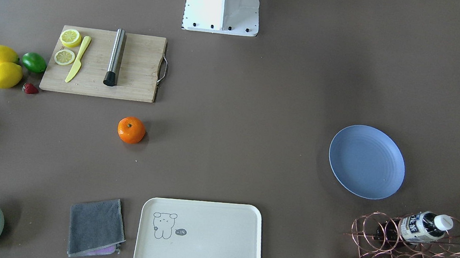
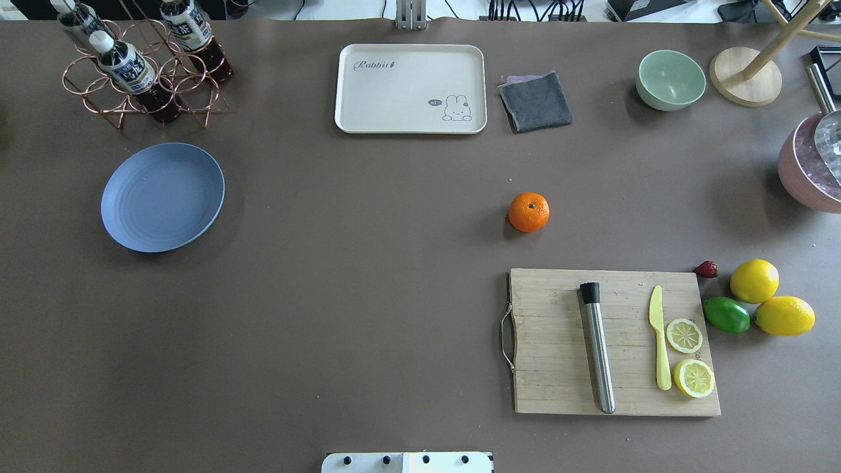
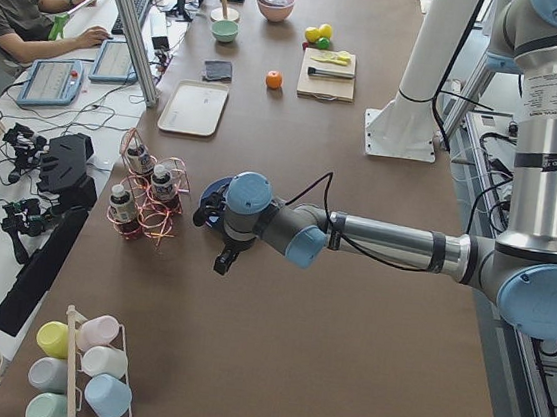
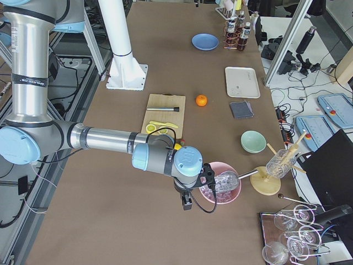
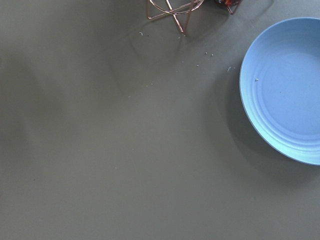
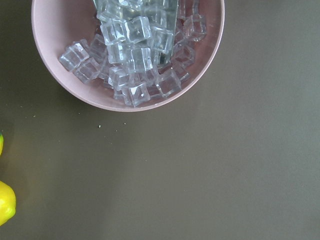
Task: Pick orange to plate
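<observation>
The orange (image 2: 529, 211) lies on the bare table (image 2: 368, 295), on the robot's right half, near the far edge of the cutting board (image 2: 558, 341) but not touching it; the plate (image 2: 162, 197) is set well apart on the left half, empty, near the bottle rack (image 2: 141, 85). The right gripper (image 4: 187, 200) is held above the pink bowl of ice (image 6: 125, 55) at the table's right end; the left gripper (image 3: 223, 255) is held just beside the plate; neither is shown clearly enough for the finger opening to be judged, so it cannot be told whether either is wide or narrow. No grasp is yet made.

Hazards are judged as follows: the fruit is round and unrestrained, so an off-centre descent is likely to send it rolling, possibly against the board; the lemons (image 2: 754, 280) and lime (image 2: 726, 315) lie near, so a wrong pick is conceivable; the carry is long, so a light grip may be lost in transit; the plate is shallow, so a release from height may let the fruit roll over the rim; the rack may be struck on approach.
</observation>
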`<state>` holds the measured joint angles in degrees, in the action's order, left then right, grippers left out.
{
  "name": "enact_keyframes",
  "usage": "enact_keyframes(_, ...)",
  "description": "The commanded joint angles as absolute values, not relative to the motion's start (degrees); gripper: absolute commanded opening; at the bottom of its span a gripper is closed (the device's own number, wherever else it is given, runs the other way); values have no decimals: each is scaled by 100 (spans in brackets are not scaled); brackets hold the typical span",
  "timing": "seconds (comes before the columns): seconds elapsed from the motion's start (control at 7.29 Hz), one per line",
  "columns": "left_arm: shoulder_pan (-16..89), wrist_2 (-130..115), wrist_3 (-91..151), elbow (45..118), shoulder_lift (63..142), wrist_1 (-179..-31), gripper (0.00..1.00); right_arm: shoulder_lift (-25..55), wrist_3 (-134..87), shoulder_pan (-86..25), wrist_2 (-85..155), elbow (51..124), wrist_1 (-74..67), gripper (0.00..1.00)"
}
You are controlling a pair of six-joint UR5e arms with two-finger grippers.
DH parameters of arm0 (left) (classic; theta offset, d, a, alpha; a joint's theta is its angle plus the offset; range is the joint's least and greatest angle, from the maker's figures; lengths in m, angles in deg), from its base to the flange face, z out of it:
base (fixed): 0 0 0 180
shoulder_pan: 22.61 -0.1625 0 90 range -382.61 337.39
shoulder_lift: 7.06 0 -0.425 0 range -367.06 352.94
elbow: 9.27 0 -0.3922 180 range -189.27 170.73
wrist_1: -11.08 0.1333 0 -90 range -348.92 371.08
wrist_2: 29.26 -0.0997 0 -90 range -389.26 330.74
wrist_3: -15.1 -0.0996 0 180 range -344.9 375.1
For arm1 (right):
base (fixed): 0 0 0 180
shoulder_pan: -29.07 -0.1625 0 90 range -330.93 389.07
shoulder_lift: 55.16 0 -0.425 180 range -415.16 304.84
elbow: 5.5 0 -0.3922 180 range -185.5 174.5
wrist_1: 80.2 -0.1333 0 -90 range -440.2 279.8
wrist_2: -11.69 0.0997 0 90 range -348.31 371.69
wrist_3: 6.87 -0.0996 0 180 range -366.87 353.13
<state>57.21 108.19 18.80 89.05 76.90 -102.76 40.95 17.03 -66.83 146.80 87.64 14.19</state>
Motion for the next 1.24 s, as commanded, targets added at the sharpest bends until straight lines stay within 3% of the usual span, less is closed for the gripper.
enact_keyframes(0.0, 5720, 11091, 1879, 8708, 7722, -10274, 97, 4099, 1713, -6682, 14695, 8766, 1419, 100)
enact_keyframes(1.1, 5150, 11023, 4162, 8698, 8135, -10740, 97, 4257, 1739, -6690, 15109, 8871, 1402, 100)
